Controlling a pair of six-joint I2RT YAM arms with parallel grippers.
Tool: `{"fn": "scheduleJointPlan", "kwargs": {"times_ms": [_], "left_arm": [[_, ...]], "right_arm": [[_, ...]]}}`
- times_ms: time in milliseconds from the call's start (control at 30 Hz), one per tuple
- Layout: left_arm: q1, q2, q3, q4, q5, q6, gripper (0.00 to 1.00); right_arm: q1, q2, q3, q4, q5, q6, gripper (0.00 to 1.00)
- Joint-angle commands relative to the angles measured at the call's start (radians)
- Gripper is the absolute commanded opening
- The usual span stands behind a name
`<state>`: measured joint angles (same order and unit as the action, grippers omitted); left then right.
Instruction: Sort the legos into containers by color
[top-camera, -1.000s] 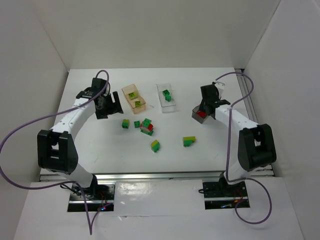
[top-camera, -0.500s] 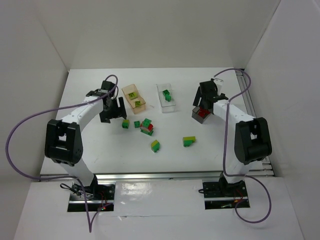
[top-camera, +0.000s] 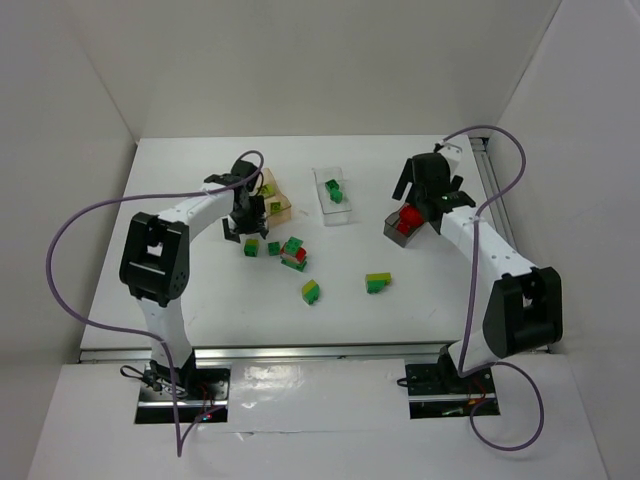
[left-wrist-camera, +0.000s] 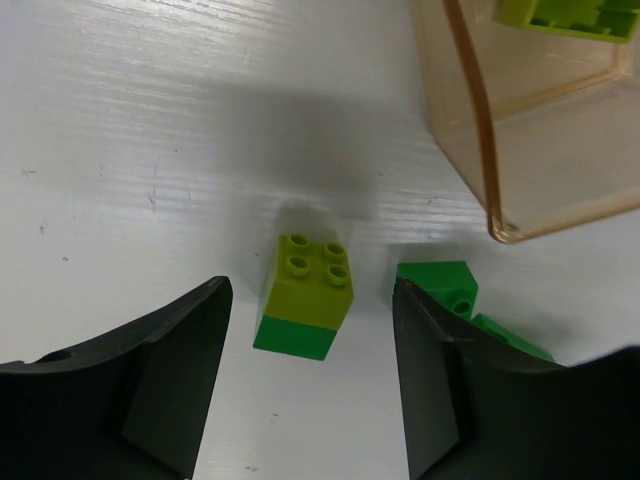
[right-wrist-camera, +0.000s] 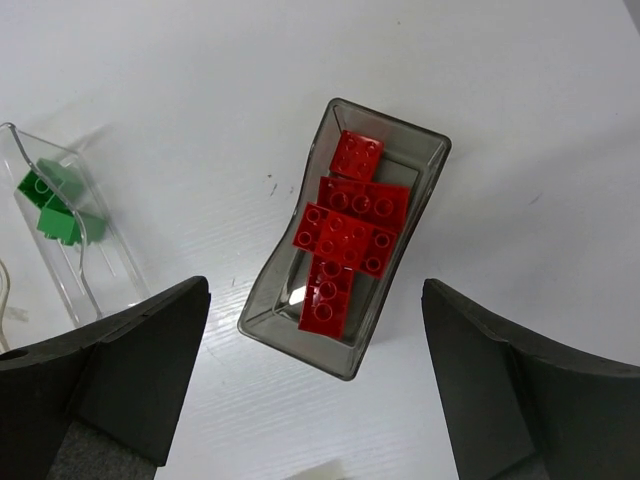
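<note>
One gaping left tool straddles a brick, seemingly without touching.

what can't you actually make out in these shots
Top view: the left arm covers part of the orange bin; its bricks can't be counted.
Top view: the red-and-green cluster is too small to tell which bricks are joined.
Left wrist view: a finger hides part of a green brick; the top edge cuts the yellow-green brick in the bin.
Right wrist view: the left edge and a finger cut off the clear bin.
</note>
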<state>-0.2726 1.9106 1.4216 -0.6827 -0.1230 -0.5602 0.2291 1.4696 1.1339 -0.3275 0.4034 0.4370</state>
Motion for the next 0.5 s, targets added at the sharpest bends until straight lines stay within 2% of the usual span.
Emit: {"fn": "scheduleJointPlan", "kwargs": {"times_ms": [0,167,200,300,333,433,467], "left_arm": [[-0.005,0.030,0.031,-0.031,-0.046,-0.029,0.73],[-0.014,0.059,0.031,-0.020,-0.043,-0.029,0.63],[-0.014,0.059,0.031,-0.020,-0.034,-0.029,0.57],[-0.014,0.059,0.031,-0.020,-0.024,-0.040,0.49],[-0.014,0.050,0.031,-0.020,-0.024,-0.040,0.42],[-0.014,0.024,0.031,-0.020,-0.024,-0.040,0.30],[-0.014,0.010,0.031,-0.020,-0.024,-0.040,0.21]], "right_arm": [[0.007,-0.035,0.027,-0.050,0.000,0.005,0.93],[0.016,-0.035,0.027,-0.050,0.000,0.005,0.93],[0.016,-0.035,0.027,-0.050,0.000,0.005,0.93],[0.016,-0.044,0.027,-0.059,0.000,0.005,0.93],[0.016,-0.045,0.027,-0.059,0.000,0.005,0.93],[0.016,-0.054,0.027,-0.059,-0.012,0.005,0.93],[0.016,-0.054,0.027,-0.059,-0.026,0.005,0.93]]}}
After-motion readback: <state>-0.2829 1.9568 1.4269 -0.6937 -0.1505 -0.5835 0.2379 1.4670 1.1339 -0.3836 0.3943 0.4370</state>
